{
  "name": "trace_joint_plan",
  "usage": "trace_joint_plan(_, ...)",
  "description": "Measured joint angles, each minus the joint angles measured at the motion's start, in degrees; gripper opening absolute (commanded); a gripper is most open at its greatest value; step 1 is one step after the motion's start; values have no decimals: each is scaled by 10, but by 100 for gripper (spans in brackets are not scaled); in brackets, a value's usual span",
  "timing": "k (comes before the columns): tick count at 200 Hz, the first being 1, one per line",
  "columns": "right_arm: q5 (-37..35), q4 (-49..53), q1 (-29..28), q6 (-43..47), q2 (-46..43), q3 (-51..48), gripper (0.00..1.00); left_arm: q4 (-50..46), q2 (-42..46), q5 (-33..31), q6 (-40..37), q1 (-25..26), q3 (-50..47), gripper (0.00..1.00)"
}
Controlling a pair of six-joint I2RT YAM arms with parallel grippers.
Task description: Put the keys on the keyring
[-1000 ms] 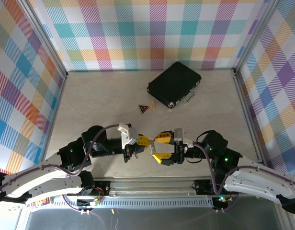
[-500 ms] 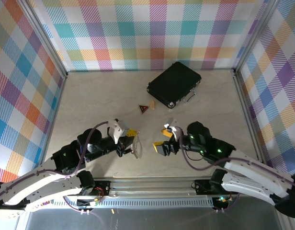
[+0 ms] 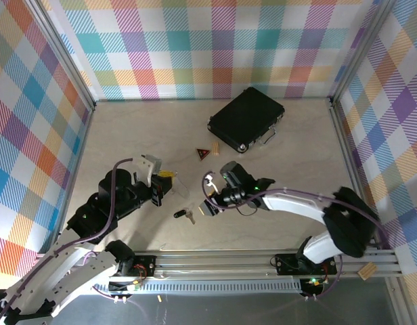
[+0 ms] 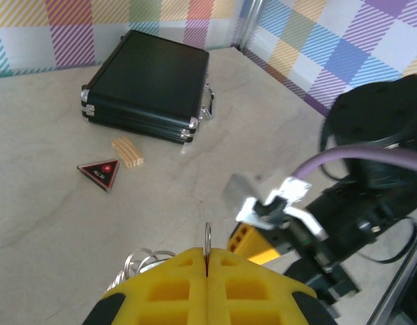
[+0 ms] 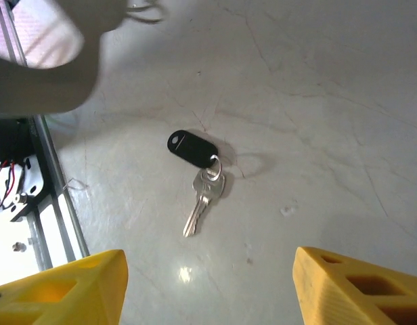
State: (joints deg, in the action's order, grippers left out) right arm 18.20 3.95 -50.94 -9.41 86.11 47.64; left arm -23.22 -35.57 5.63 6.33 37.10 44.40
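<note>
Right wrist camera has the keys (image 5: 198, 175) dead centre: they lie flat on the pale table (image 5: 317, 101), black head towards 11 o'clock, short silver blade pointing down to 7 o'clock, nothing touching them. The right gripper (image 5: 208, 264) hangs over them with its yellow fingers (image 5: 66, 288) spread wide apart, released, and the keys sit in the gap at 12 o'clock from it.

Up to the top external view: the keys (image 3: 184, 215) rest near the front edge of the table, between the two arms. The right gripper (image 3: 208, 198) is just beside them at 2 o'clock, and the left gripper (image 3: 164, 184) is near them at 11 o'clock.

Over to the left wrist camera, and there is the keyring (image 4: 207, 238)! A thin silver loop stands edge-on, pinched between the left gripper's (image 4: 207, 274) clenched yellow fingers, with more wire loops bunched at 9 o'clock from it. It is up off the table, apart from the keys.

Further out in the top view, a small red-and-black triangular tag (image 3: 204, 154) lies at 1 o'clock from the keys, with a little wooden block (image 3: 214, 150) just beside it. Beyond them, also at 1 o'clock, sits the black case (image 3: 247, 119), closed, close to the block and the tag.
</note>
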Motion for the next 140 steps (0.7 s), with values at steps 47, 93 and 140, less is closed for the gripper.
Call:
trace_joint_plan(47,66,5,3,-36,123,71,57,-25,14,34,5,-35,1,0)
trace_joint_plan(93,92,37,3,-52,203,151,51,-21,38,52,8,-44,1,0)
trace_joint_plan(140,109,78,3,-48,243,180,45,-20,57,64,7,-46,0,0)
